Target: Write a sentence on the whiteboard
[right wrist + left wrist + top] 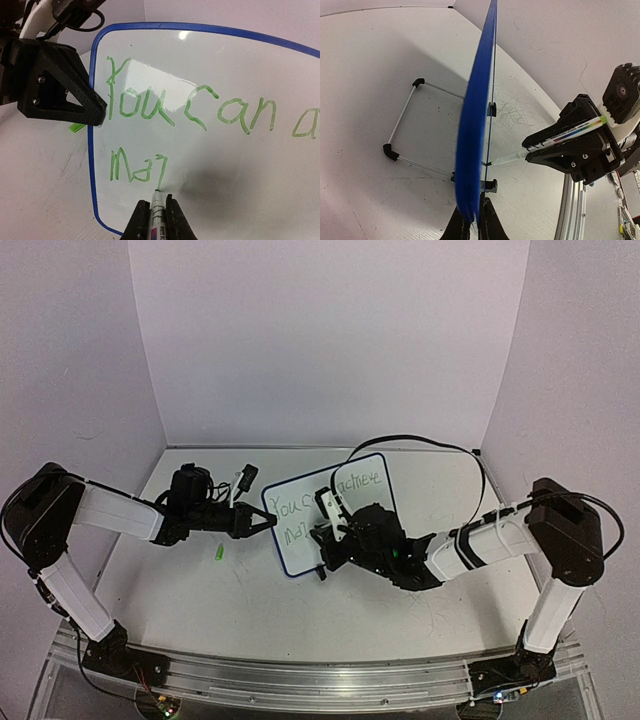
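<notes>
The whiteboard [300, 545] stands tilted on its wire feet in the middle of the table. My left gripper [268, 523] is shut on its left rim. In the left wrist view the blue rim [475, 125] runs edge-on between that gripper's closed fingers [492, 227]. The sentence [165, 105] is in green: "You can a…" on the upper line and three letters of a second line [135, 167] below. My right gripper [156, 222] is shut on a whiteboard marker [158, 212], whose tip touches the board at the foot of the last stroke.
A green marker cap [219, 553] lies on the table just left of the board. A small black and white object [245, 480] sits behind the left gripper. A black cable [420, 442] arcs over the back right. Walls close three sides.
</notes>
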Tool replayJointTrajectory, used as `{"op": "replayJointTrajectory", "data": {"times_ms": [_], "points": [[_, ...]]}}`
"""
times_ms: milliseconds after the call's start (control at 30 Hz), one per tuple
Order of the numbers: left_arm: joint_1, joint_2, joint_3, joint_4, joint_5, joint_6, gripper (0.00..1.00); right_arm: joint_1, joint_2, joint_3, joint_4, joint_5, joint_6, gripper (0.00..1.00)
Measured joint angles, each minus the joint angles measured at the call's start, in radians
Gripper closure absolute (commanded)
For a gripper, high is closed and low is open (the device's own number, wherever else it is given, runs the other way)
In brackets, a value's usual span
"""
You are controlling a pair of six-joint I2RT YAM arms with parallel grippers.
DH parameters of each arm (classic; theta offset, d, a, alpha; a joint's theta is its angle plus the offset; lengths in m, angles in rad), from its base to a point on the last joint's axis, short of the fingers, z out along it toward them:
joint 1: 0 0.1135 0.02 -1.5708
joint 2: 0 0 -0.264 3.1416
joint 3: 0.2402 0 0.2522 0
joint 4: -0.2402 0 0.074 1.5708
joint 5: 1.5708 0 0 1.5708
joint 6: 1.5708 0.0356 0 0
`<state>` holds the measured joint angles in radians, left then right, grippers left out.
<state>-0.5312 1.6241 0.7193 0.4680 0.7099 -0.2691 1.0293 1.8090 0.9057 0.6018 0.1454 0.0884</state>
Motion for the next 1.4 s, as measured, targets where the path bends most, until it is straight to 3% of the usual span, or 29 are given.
{"op": "replayJointTrajectory", "data": {"times_ms": [1133, 1400], "points": [[0.000, 0.000, 0.000, -0.001, -0.002, 0.000, 1.00, -0.006, -0.001, 0.039, 0.006, 0.063, 0.013, 1.00], [0.000, 0.000, 0.000, -0.001, 0.003, 0.001, 1.00, -0.045, -0.105, -0.082, 0.047, 0.038, 0.006, 1.00]]}}
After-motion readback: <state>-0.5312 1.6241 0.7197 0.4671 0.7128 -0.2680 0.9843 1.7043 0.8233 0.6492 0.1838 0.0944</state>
